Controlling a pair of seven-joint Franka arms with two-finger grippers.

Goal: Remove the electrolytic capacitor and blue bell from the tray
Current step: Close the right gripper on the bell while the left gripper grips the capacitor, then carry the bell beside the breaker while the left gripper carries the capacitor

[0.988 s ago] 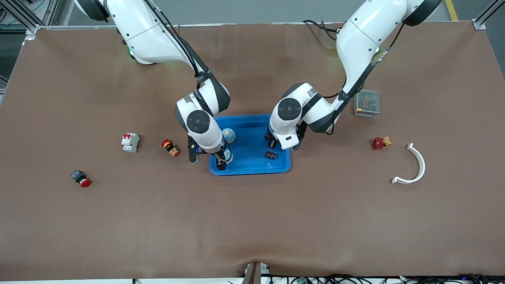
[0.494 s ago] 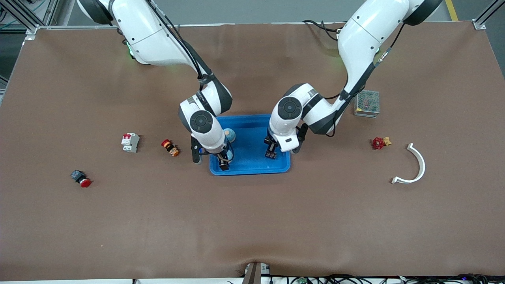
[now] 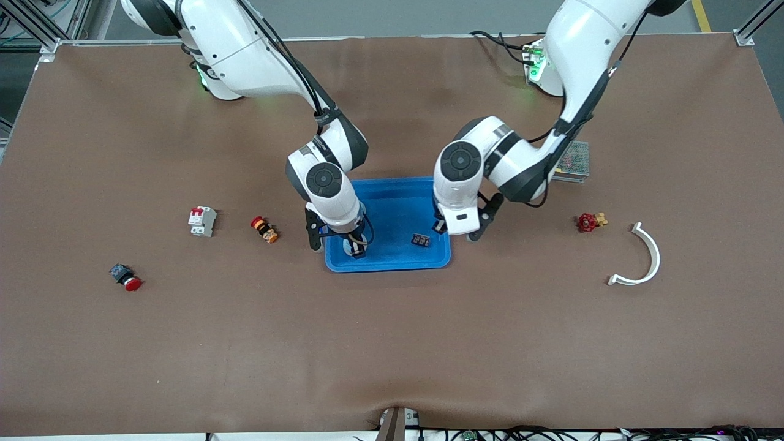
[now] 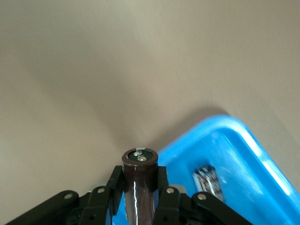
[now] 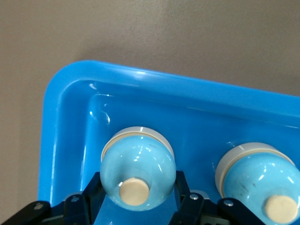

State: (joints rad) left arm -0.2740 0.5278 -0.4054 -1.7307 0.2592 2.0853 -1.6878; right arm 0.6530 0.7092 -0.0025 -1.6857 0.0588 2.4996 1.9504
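Observation:
My right gripper [image 3: 356, 247] is shut on a light-blue bell [image 5: 138, 172] with a cream button and holds it low over a corner of the blue tray [image 3: 392, 264]. A second such bell [image 5: 255, 176] stands in the tray beside it; in the front view my right arm hides it. My left gripper [image 3: 440, 227] is shut on a dark brown cylindrical capacitor [image 4: 139, 183] over the tray's edge [image 4: 236, 129] toward the left arm's end. A small black part [image 3: 420, 239] lies in the tray and also shows in the left wrist view [image 4: 208, 180].
Toward the right arm's end lie a white and red breaker [image 3: 201, 220], a red and orange part [image 3: 264, 229] and a red push button [image 3: 125, 277]. Toward the left arm's end lie a mesh box [image 3: 571, 160], a red valve [image 3: 590, 221] and a white curved piece [image 3: 649, 257].
My left gripper has moved from over the small black part toward the tray's edge at the left arm's end. My right gripper has shifted a little toward the tray's middle.

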